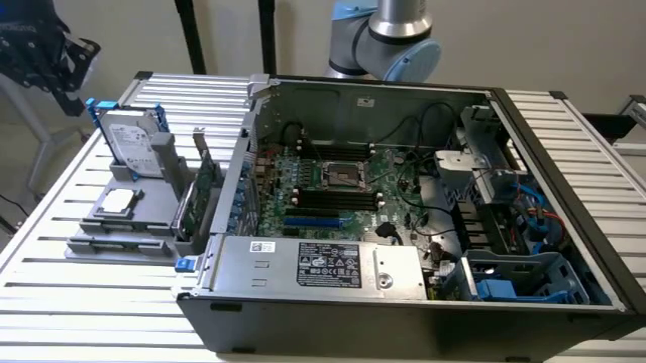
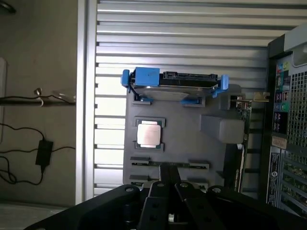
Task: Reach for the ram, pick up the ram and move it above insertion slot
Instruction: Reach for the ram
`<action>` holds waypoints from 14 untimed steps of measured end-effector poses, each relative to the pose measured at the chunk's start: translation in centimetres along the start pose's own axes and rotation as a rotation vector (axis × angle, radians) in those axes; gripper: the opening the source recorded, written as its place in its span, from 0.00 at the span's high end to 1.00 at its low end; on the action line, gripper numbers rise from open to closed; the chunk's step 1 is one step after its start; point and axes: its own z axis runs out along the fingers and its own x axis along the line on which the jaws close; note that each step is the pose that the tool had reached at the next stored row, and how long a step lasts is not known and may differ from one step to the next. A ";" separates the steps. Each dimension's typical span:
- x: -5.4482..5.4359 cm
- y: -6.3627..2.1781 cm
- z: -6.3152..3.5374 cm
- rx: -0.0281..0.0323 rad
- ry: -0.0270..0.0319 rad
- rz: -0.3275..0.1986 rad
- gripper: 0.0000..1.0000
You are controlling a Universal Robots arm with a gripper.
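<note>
The ribbed silver metal table top [image 1: 60, 302] has a smooth satin sheen. The grey moulded plastic holder tray [image 2: 192, 148] looks matt. The silver hard drive [image 1: 131, 140] shows a shiny metal face inside a glossy blue plastic caddy [image 2: 146, 76]. The dark open computer case [image 1: 404, 325] is matt painted metal, its power-supply box [image 1: 253, 272] dull bare sheet steel. The black gripper [image 2: 169, 168] looks matt, perhaps anodised metal.

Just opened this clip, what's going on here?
A Universal Robots arm hangs over the gray parts holder beside the open computer case, its gripper shut and apparently empty. The thin strip seated edge-on in one of the holder's slots looks like the ram, not yet picked up. A hard drive in a blue caddy and a processor chip also sit in the holder.
</note>
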 end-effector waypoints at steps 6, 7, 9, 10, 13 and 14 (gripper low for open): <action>-0.9 -0.98 -0.02 -0.0001 0.0018 0.000 0.89; -1.1 -1.24 -0.03 -0.0001 0.0022 0.000 0.89; -1.3 -1.85 -0.05 -0.0002 0.0026 0.000 0.89; -1.4 -2.17 -0.05 -0.0002 0.0027 0.000 0.89; -1.7 -3.23 -0.02 -0.0002 0.0026 0.000 0.89; -1.8 -3.60 -0.01 -0.0002 0.0027 0.000 0.89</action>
